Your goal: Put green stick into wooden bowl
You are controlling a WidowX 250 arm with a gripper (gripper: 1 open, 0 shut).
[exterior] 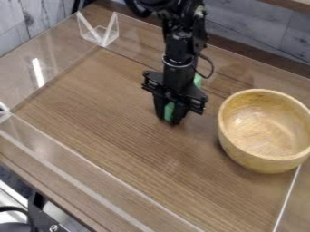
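Apparently, gripper [171, 108] clasps the green stick [169, 112].

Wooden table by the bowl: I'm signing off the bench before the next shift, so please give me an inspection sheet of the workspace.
Surface: wooden table, visible grain, a pale line running along its left side.
Job's things: wooden bowl upright at the right, nothing seen inside; green stick mostly hidden by the gripper, not in the bowl.
Clutter: white wire-like item near the far left edge.
Gripper: dark gripper shut at the stick, left of the bowl; how firm the grip is cannot be told.
Cables: thin dark cable looping beside the arm; black cable at the lower left corner.
Surroundings: grey wood-grain panelling behind the table.
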